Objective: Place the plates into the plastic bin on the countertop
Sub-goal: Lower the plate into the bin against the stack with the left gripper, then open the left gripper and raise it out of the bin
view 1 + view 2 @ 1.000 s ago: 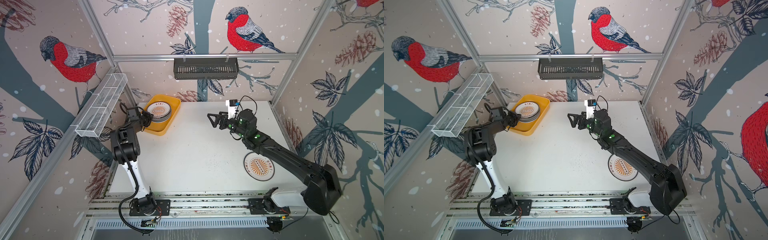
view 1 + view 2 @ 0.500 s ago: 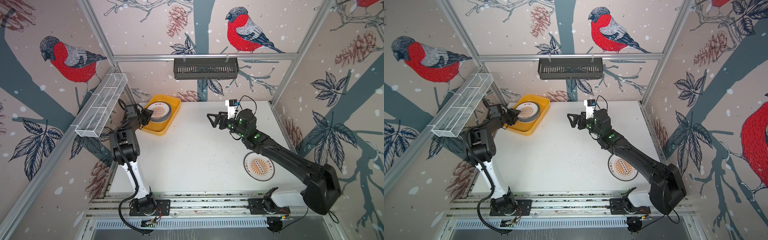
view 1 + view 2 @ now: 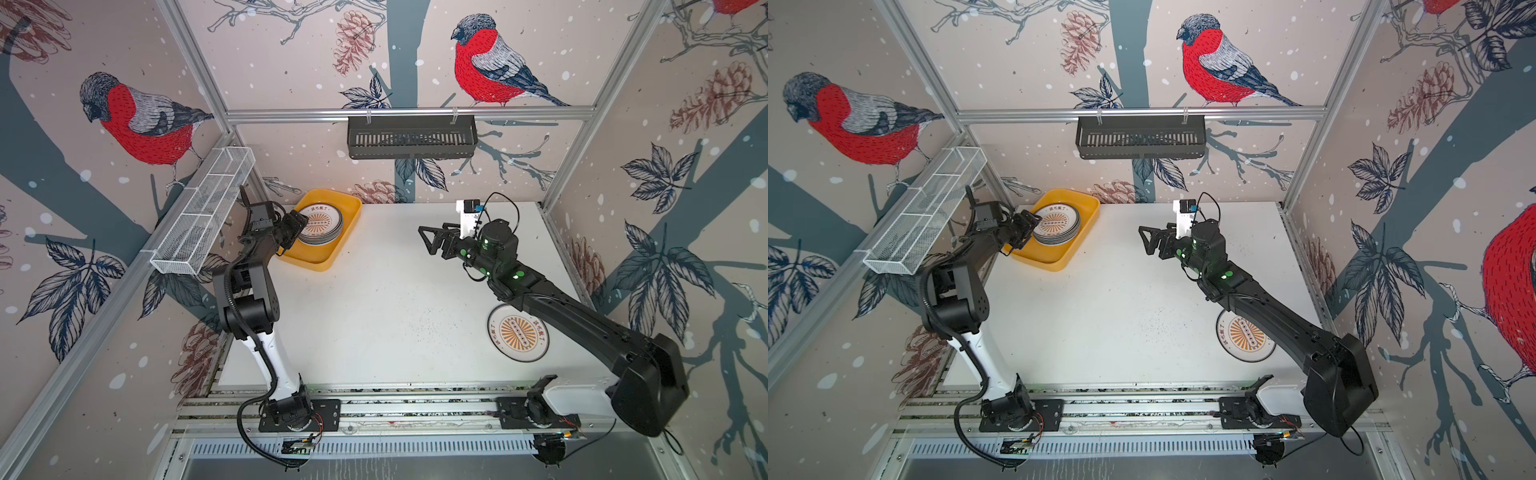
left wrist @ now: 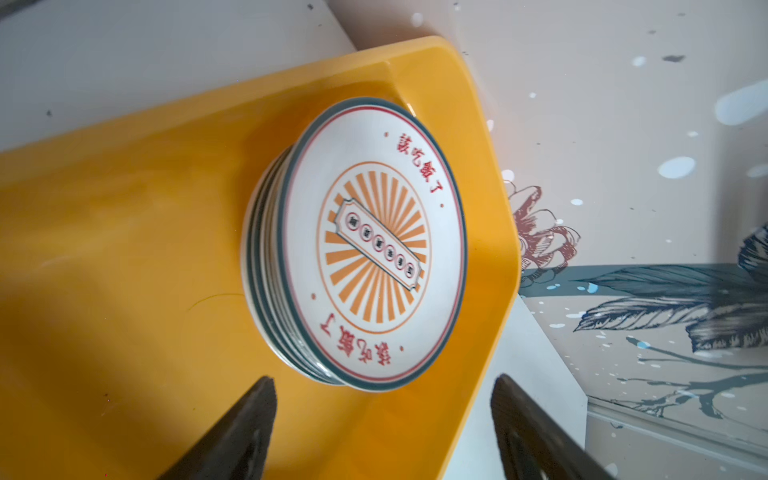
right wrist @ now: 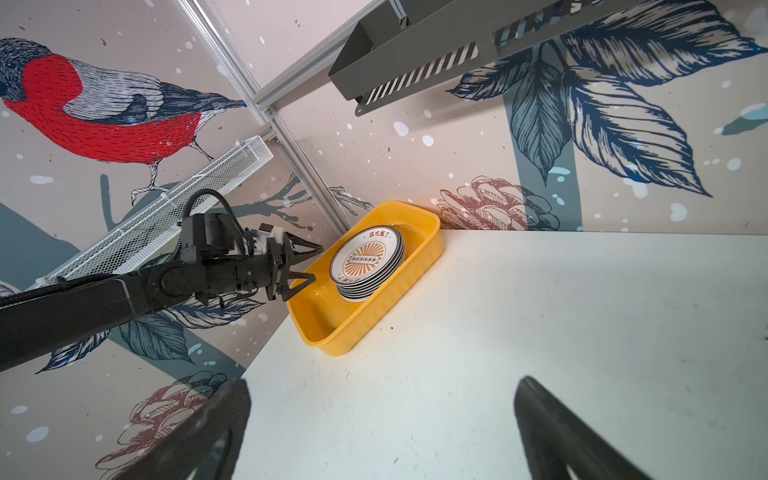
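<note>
- My left claw (image 5: 318, 262) is spread wide and empty, just beside the stack of small round white plates (image 3: 322, 224) at the far end of the shallow yellow plastic bin (image 3: 328, 266).
- My right claw (image 3: 426, 241) hangs wide open, holding nothing, over the flat white tabletop (image 3: 374, 311).
- I reckon the stack's sorted. What's left is the white orange-sunburst plate (image 3: 517, 336) lying flat on the tabletop, partly under my right arm.
- Next move: the right claw needs to pull back, drop low and catch that rim.
- Count: one bin, one stack (seven or eight rims, can't tell exactly), one loose plate.
</note>
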